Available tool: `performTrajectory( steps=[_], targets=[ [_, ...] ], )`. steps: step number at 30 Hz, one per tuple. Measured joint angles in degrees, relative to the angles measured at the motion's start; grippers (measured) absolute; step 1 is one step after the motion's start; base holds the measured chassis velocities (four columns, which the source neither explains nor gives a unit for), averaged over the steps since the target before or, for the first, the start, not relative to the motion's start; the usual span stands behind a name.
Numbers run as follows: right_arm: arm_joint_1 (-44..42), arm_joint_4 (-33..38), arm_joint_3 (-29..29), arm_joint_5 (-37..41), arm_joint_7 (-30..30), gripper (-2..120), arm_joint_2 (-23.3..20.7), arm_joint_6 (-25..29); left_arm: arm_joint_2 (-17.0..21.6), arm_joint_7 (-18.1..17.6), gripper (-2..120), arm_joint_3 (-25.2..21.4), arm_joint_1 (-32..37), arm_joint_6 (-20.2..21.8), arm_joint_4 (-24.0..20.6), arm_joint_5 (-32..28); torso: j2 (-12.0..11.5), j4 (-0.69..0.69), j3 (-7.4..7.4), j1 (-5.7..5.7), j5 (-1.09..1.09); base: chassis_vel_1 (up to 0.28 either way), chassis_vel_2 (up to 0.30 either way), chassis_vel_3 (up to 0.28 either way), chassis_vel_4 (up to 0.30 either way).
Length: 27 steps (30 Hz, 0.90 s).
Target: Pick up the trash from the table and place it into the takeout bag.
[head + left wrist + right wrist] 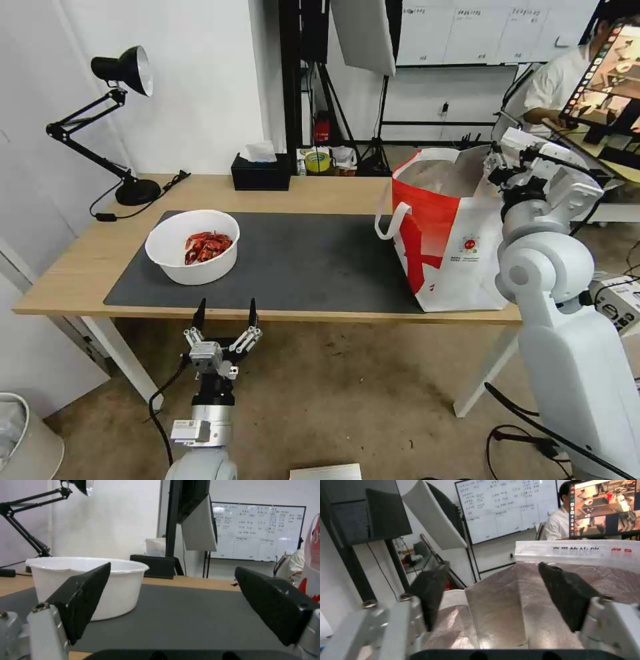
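Bowl (193, 245) of red shells sits on the worktop (67, 280) mat's left end; we see our left gripper (225, 312) spread wide and empty just off the near edge, apart from it. Our right gripper (496, 595) hangs spread, holding nothing, above the takeout bag (453, 247) standing at the worktop's right end.

Black articulated desk lamp (110, 100), base at far left corner of the worktop, cord trailing along the far edge. Black tissue box (261, 172) with white tissue protruding, at the far edge, right of the lamp. Whiteboard (256, 531) with handwritten rows on the back wall. Grey panel (363, 32) hanging on a black stand behind the worktop. Monitor (608, 75) at upper right showing camera feeds. White bin (25, 437) on the floor, lower left.
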Motion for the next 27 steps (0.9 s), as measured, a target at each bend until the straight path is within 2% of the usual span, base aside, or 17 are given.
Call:
performTrajectory(
  steps=[1,2,5,9,19,27],
  targets=[
    [0.0,0.0,0.0,0.0,0.0,76,0.1,0.0,0.0,0.0,100,0.0,0.0,0.0,0.0,0.0,0.0,0.00,0.00,0.00,0.00,0.000,0.000,0.000,0.000],
    [0.0,0.0,0.0,0.0,0.0,76,0.1,0.0,0.0,0.0,100,0.0,0.0,0.0,0.0,0.0,0.0,0.00,0.00,0.00,0.00,0.000,0.000,0.000,0.000],
    [0.1,0.0,-0.1,0.0,0.0,90,0.2,0.0,0.0,0.0,100,0.0,-0.1,0.0,0.0,-0.1,0.0,0.00,0.00,0.00,0.00,0.000,0.000,0.000,0.000],
    [-0.1,0.6,-0.1,-0.1,-0.2,100,0.1,0.0,0.1,0.0,100,-0.1,-0.3,0.0,0.1,-0.1,0.0,0.00,0.00,0.00,0.00,0.000,0.000,0.000,0.000],
    [-0.4,2.5,0.0,-2.0,-3.7,100,-0.5,1.7,0.1,0.0,100,-0.1,-0.4,0.0,0.1,-0.2,0.0,0.00,0.00,0.00,0.00,0.000,0.000,0.000,0.000],
    [-4.8,3.2,0.3,-8.2,-14.5,100,-1.5,12.1,0.1,0.0,100,-0.1,-0.5,0.1,0.1,-0.2,0.0,0.00,0.00,0.00,0.00,0.000,0.000,0.000,0.000]
  ],
)
